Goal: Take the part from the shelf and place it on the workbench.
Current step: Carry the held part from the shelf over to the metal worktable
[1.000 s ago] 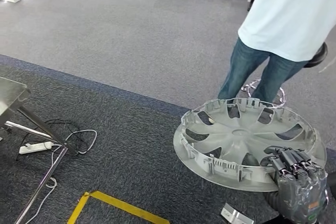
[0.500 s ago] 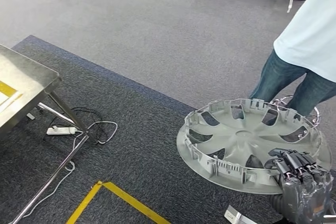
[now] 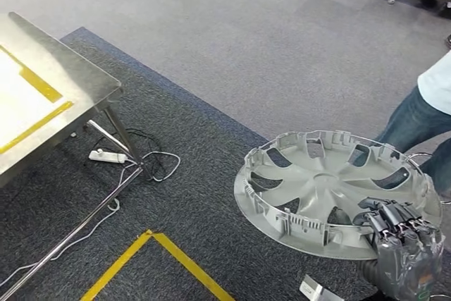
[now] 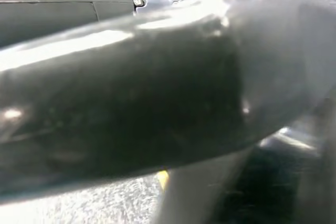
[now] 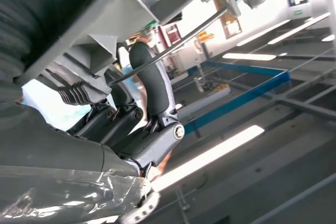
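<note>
Right hand [image 3: 406, 241] clamped on near rim of part [image 3: 330, 185], a grey plastic wheel cover, carried roughly flat above dark carpet, ribbed inner face up. In right wrist view, thumb [image 5: 152, 85] hooked under the rim, fingers on top. Left hand: state impossible to tell from the pictures. Workbench [image 3: 79, 96] off to the left, steel top with yellow tape, well apart from part. Probably light and fairly stiff, though thin rim and clip tabs look breakable; broad disc held at one edge likely to sag or swing. Best held at rim beside a spoke. Person [image 3: 425, 114] standing just beyond.
</note>
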Motion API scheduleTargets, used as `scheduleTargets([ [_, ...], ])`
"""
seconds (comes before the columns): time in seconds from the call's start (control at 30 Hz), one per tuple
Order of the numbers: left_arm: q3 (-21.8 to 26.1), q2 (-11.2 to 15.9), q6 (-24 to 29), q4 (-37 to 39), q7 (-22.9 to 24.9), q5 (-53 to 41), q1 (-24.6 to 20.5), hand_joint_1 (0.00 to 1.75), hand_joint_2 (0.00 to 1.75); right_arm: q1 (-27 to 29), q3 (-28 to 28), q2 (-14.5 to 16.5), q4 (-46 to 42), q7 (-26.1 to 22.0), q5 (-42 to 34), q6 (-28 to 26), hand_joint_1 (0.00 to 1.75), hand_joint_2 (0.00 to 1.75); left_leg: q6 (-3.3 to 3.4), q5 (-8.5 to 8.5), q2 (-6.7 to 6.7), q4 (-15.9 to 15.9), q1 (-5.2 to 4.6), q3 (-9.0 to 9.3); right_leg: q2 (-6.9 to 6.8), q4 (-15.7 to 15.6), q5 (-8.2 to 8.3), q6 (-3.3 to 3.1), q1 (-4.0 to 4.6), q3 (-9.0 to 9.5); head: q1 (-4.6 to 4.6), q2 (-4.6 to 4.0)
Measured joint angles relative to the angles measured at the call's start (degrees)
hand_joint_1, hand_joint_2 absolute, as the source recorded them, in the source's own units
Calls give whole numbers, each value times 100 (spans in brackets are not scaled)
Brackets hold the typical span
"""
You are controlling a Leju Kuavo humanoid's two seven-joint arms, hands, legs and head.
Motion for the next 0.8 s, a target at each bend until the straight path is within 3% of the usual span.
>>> scheduleTargets([
  [0.03,1,2,0,0,2,1,-4,0,0,4,-4,3,-5,0,-1,-1,175,175,34,8,-63,-22,20,27,143,211,-122,26,-10,-88,19,0],
  [0.1,2,10,0,0,5,2,-14,0,0,9,-16,8,-10,-1,-3,-1,175,175,79,6,-190,-27,33,38,428,955,-455,53,-22,-463,58,0],
  [0.13,2,10,-3,0,5,2,-17,0,0,12,-20,8,-10,-2,-4,-1,175,175,88,3,-266,-25,33,39,479,1313,-574,62,-23,-667,67,0],
  [0.17,1,8,-8,0,5,0,-16,0,0,14,-22,8,-10,-4,-7,-1,175,175,90,1,-342,-22,32,43,498,1513,-592,65,-22,-803,69,0],
  [0.2,1,6,-15,0,6,-3,-14,0,0,17,-21,8,-10,-7,-8,0,175,175,89,-1,-421,-19,33,51,506,1486,-489,64,-23,-834,69,0],
  [0.23,1,4,-27,0,7,-9,-13,0,0,20,-21,8,-10,-10,-10,0,175,175,83,-5,-497,-16,37,61,524,1235,-288,61,-29,-750,69,0],
  [0.3,1,4,-60,0,18,-25,-16,0,0,13,-20,9,-10,-15,-13,0,175,175,44,-22,-641,5,38,73,707,439,117,66,-62,-416,71,0],
  [0.37,0,5,-83,1,33,-34,-20,0,0,5,-20,10,-11,-19,-16,-1,175,175,-18,-29,-749,29,34,54,883,-21,245,38,-84,-192,65,0],
  [0.43,0,6,-86,6,52,-36,-11,0,0,4,-20,12,-13,-21,-18,-1,175,175,-86,-4,-837,16,50,23,855,-65,238,-38,-70,-152,59,0],
  [0.47,0,8,-89,10,64,-38,-4,0,0,1,-21,14,-13,-21,-17,-1,175,175,-118,-8,-824,19,57,12,803,-76,250,-74,-68,-144,61,0],
  [0.53,-2,9,-98,15,81,-44,-10,0,0,2,-27,20,-14,-19,-15,-1,175,175,-177,-170,-615,250,51,-106,690,-102,266,-144,-79,-131,21,0],
  [0.6,-5,3,-106,15,84,-56,-26,0,0,6,-34,25,-16,-17,-13,-2,175,175,-228,-533,-344,942,52,-446,566,-107,256,-188,-73,-131,-20,0],
  [0.67,-10,-7,-112,15,84,-73,-30,0,0,10,-37,26,-17,-17,-13,-1,175,175,-257,-752,-263,1592,71,-776,432,-106,241,-206,-66,-128,-21,0],
  [0.7,-14,-11,-114,15,85,-83,-28,0,0,10,-37,26,-17,-17,-13,0,175,175,-263,-703,-254,1647,77,-810,371,-105,232,-207,-65,-122,-21,0],
  [0.73,-16,-13,-115,15,86,-91,-26,0,0,10,-37,26,-17,-17,-13,0,175,175,-261,-552,-239,1470,81,-726,314,-105,222,-202,-65,-110,-21,0],
  [0.8,-21,-12,-116,15,90,-102,-25,0,0,7,-38,26,-17,-13,-13,0,175,175,-233,-174,-84,705,69,-331,212,-103,189,-169,-54,-70,-23,0],
])
